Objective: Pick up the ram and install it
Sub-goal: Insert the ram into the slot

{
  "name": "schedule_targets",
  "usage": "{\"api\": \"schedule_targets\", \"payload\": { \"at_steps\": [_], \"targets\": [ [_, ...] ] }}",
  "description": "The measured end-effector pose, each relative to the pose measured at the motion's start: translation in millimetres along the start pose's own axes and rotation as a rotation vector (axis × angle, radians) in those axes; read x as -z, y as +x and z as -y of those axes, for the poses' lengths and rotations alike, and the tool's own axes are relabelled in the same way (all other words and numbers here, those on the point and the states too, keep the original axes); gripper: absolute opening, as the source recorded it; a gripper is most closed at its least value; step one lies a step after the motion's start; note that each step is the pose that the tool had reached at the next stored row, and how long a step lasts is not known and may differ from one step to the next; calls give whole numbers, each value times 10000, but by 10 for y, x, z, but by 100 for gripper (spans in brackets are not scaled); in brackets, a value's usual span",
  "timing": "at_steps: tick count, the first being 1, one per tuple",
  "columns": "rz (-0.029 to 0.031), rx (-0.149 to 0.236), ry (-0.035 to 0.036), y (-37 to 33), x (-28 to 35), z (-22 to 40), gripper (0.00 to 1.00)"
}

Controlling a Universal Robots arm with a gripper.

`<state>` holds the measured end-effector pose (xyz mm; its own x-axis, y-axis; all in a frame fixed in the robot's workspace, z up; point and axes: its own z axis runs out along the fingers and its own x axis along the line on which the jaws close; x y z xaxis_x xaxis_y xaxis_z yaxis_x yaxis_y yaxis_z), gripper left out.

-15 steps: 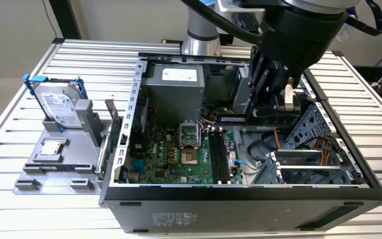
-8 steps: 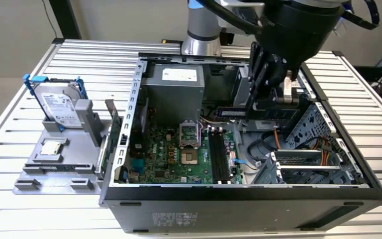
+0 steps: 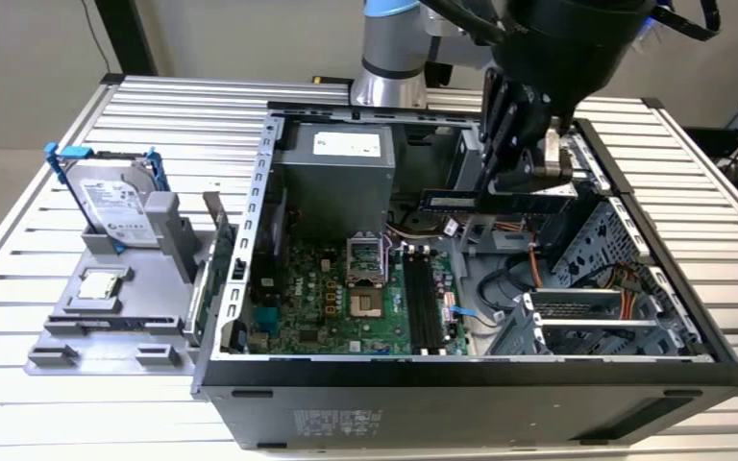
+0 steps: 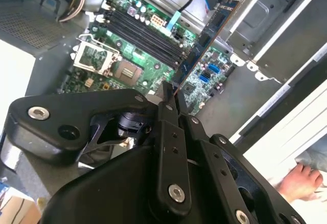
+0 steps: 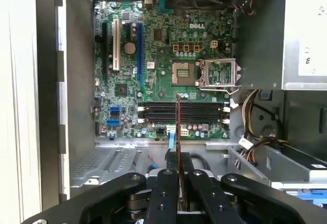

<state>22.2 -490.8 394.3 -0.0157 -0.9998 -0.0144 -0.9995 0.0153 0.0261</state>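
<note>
- The gripper (image 3: 532, 182) hangs over the open case (image 3: 472, 403), its jaws clenched on the ram (image 3: 453, 200) near its middle.
- In the exterior view the ram is level and on edge. It sticks out from the gripper on both sides, well above the motherboard (image 3: 331, 298).
- It lies crosswise to the black slots (image 3: 423, 303) and is not seated in any of them.
- In the first wrist view the ram (image 5: 178, 121) shows edge-on as a thin line over the slots (image 5: 204, 112), near the socket (image 5: 217, 73).
- In the second wrist view the fingers (image 4: 168, 132) pinch the ram (image 4: 204, 40), which reaches out over the motherboard (image 4: 127, 45).
- A drive (image 3: 119, 206) stands upright in a grey stand (image 3: 100, 331) on the table (image 3: 74, 413), outside the case at the exterior view's left.
- A chip (image 3: 100, 285) lies flat on that stand, just in front of the drive.
- A hand (image 4: 301, 180) shows beyond the case wall in the second wrist view.
</note>
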Motion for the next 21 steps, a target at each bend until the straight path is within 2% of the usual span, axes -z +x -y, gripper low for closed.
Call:
{"api": "schedule_targets", "payload": {
  "at_steps": [7,16,21],
  "targets": [
    [1,-43,1,-143,-1,35,0],
    [10,-385,7,-176,-2,41,0],
    [10,-427,7,-225,-2,57,0]
  ]
}}
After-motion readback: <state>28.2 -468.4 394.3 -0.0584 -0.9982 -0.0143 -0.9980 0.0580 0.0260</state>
